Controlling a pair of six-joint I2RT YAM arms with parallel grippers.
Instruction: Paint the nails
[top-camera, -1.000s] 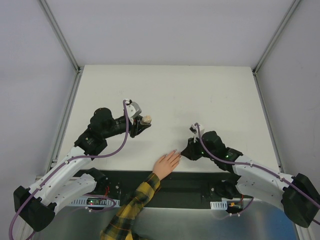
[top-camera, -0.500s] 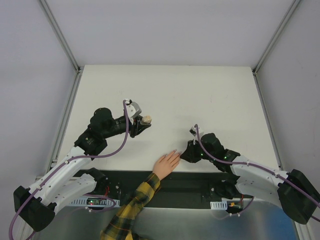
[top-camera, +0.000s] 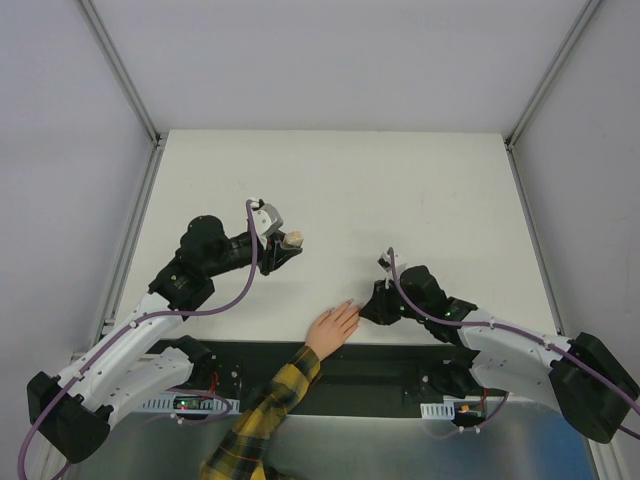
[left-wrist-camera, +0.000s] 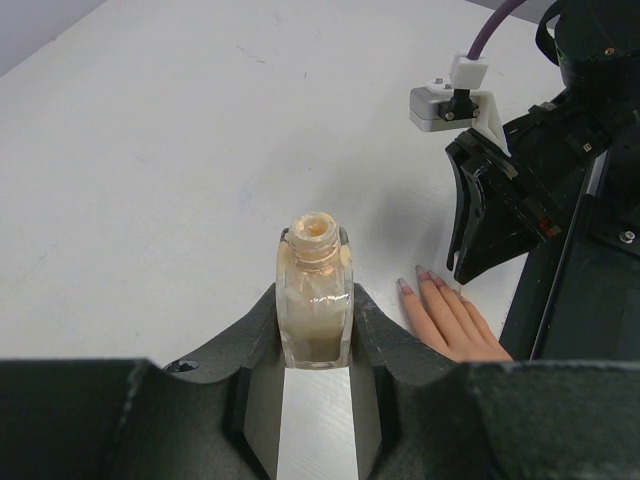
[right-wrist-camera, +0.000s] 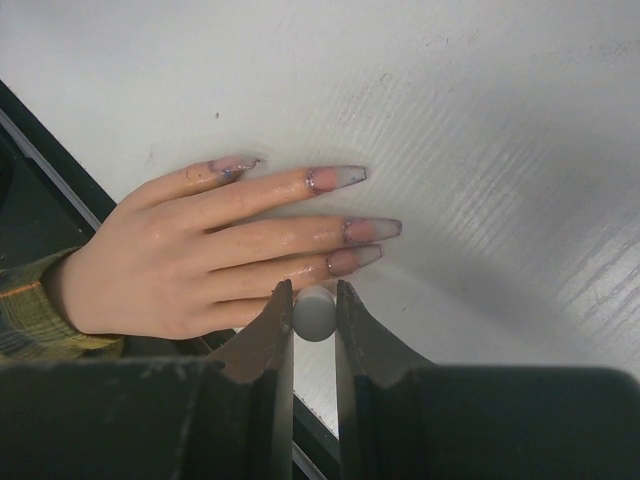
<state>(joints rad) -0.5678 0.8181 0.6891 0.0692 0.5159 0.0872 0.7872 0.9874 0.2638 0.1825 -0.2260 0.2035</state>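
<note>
Right hand (top-camera: 368, 308) has crept in over the last second and is now just off the fingertips of the person's hand (top-camera: 333, 328), which lies palm down at the near edge of the tabletop (top-camera: 400, 190). Left arm hasn't budged.

Right wrist view: right hand is pinched narrow on a small white knob (right-wrist-camera: 315, 313), probably the brush cap, but the bristles aren't visible. The nails (right-wrist-camera: 372, 230) sit directly ahead, and the lowest one is just beside the knob. They look pale pink with a faint sheen; can't tell if that's fresh coat.

Left hand (left-wrist-camera: 315, 340) is clamped on the uncapped polish bottle (left-wrist-camera: 314, 300), upright and well apart from the fingers.

My read: the approach is done and the first stroke is next. The risk is smearing skin.
</note>
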